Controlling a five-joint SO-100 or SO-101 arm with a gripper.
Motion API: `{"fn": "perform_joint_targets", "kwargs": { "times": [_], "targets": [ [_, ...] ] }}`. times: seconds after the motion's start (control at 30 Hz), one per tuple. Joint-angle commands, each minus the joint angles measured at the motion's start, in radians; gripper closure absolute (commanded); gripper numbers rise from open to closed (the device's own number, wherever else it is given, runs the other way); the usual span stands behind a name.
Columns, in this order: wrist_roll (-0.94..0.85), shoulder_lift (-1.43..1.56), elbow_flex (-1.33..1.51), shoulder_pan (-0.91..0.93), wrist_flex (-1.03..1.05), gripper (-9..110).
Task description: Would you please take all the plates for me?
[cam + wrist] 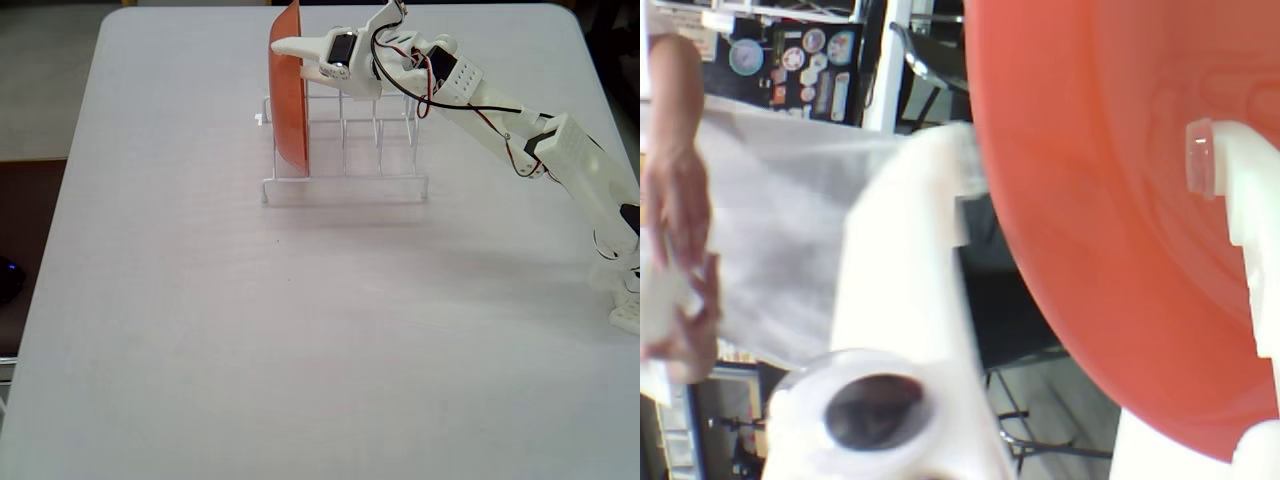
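The white table (200, 330) is the largest thing in the fixed view, taking up nearly the whole picture. Next in size is the single white arm (560, 160), which enters from about four o'clock and reaches up toward twelve o'clock. One white wire rack (345, 150) stands on the table at roughly twelve o'clock from the table's middle, its slots running left to right in the fixed view. Only one plate can be counted: the orange plate (290, 95), round, shallow and glossy, stands on edge in the leftmost slot of the rack, at its nine o'clock end, seen almost edge-on as a narrow curved sliver. In the wrist view the same orange plate (1090, 200) fills the right half as a broad, smooth, shiny disc with soft reflections. The gripper (300, 50) sits at the plate's upper rim, at twelve o'clock on the plate, with one finger (300, 46) showing on the near face; in the wrist view the gripper (1080, 190) has a white finger on each side of the plate and is still closing on its rim. At nine o'clock in the wrist view a person's hand (675, 200) shows, blurred, beyond the table edge.
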Motion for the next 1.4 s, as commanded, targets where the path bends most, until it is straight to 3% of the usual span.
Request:
{"fn": "perform_joint_targets", "kwargs": {
  "times": [0.0, 0.03, 0.37, 0.8, 1.0, 1.37],
  "targets": [
    [0.008, 0.035, -0.075, -0.008, -0.02, 95],
    [0.015, 0.035, -0.087, -0.008, -0.02, 102],
    [-0.14, 0.064, -0.321, 0.041, 0.115, 102],
    [-0.327, 0.365, -0.29, 0.081, 0.311, 102],
    [-0.328, 0.62, 0.009, 0.026, 0.17, 102],
    [-0.288, 0.753, 0.011, -0.127, 0.048, 102]
  ]
}}
